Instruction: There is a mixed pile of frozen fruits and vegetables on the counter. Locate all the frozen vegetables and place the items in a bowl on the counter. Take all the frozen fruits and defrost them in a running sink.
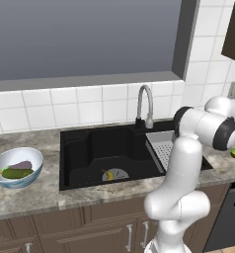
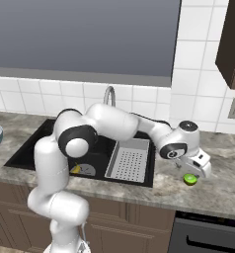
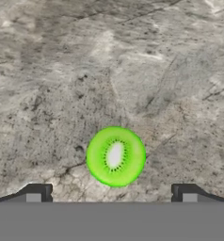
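Observation:
A small round bright green fruit, with a pale centre in the hand view, lies on the speckled counter right of the sink. My gripper hovers just above this fruit and is open; its two fingertips stand wide on either side of it without touching. A yellow banana lies on the sink floor by the drain. At the far left the pale blue bowl holds the dark green cucumber and the grey-purple eggplant.
A grey perforated tray fills the sink's right side, between the basin and the fruit. The curved chrome faucet rises behind the sink. A tiled wall and a dark upper cabinet stand behind the counter's right end.

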Controlling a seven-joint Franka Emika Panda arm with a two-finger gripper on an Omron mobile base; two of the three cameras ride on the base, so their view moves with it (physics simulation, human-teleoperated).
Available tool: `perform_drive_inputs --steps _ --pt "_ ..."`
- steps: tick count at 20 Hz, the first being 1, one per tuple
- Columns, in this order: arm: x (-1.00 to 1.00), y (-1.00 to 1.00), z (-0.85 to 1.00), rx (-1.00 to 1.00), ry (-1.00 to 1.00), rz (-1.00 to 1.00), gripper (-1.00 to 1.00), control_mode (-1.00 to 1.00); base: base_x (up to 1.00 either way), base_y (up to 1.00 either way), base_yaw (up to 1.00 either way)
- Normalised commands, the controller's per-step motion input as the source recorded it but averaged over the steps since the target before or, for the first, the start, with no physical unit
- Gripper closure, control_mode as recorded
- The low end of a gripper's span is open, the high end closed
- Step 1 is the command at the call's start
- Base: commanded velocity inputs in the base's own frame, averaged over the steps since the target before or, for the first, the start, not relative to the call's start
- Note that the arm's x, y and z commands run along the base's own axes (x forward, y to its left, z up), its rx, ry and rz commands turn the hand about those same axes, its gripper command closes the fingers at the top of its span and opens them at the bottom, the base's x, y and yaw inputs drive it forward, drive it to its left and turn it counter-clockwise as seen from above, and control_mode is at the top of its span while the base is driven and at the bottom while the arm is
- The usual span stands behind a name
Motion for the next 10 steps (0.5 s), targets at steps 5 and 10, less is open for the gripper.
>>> perform_drive_inputs --steps 5,10 --pt "0.02 0.00 -0.13 0.00 0.02 0.00 -1.00 -1.00 0.00 0.00 0.00" --pt "0.00 0.00 -0.18 0.00 0.02 0.00 -1.00 -1.00 0.00 0.00 0.00"
